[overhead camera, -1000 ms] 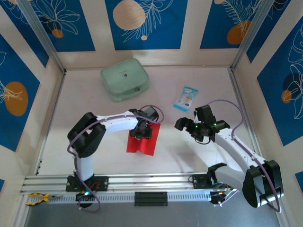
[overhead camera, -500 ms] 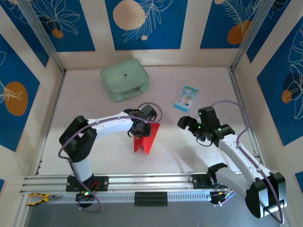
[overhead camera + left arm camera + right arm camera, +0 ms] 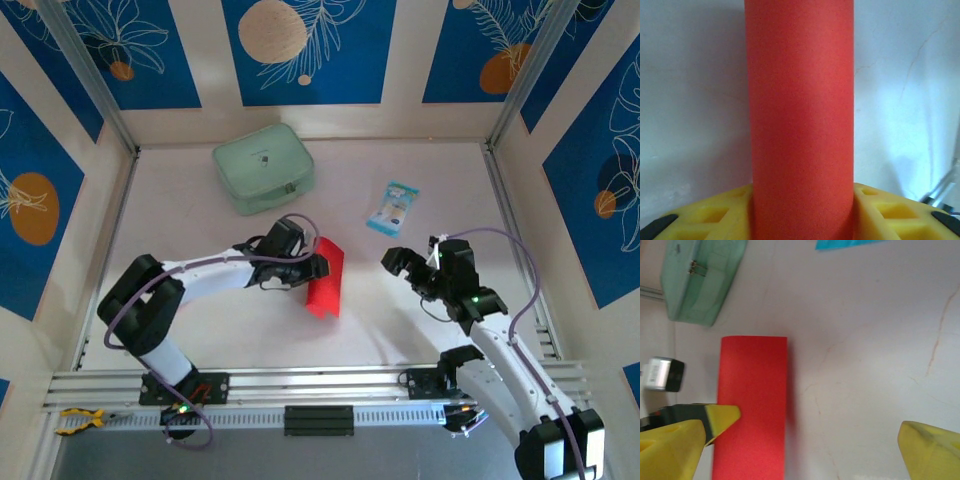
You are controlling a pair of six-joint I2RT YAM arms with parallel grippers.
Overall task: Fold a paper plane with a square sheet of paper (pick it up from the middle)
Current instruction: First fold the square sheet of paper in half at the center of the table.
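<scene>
The square sheet of paper (image 3: 327,278) is bright red and bowed into a long narrow arch. It hangs just above the table's middle. My left gripper (image 3: 308,268) reaches in from the left and is half closed on it. In the left wrist view the paper (image 3: 801,115) runs up between the yellow fingers (image 3: 885,212) of the left gripper (image 3: 801,222). My right gripper (image 3: 408,268) stands open to the right of the sheet, apart from it. In the right wrist view the paper (image 3: 752,405) lies behind the left finger (image 3: 685,440) of the right gripper (image 3: 810,447).
A pale green zip pouch (image 3: 263,167) lies at the back left, also at the upper left (image 3: 700,275) of the right wrist view. A small blue-white packet (image 3: 392,207) lies behind the right gripper. White walls and metal rails (image 3: 300,385) bound the table.
The left gripper has swung the paper to the right and turned it, so it now sticks out sideways from the jaws. The right arm has risen a little, gripper still open.
</scene>
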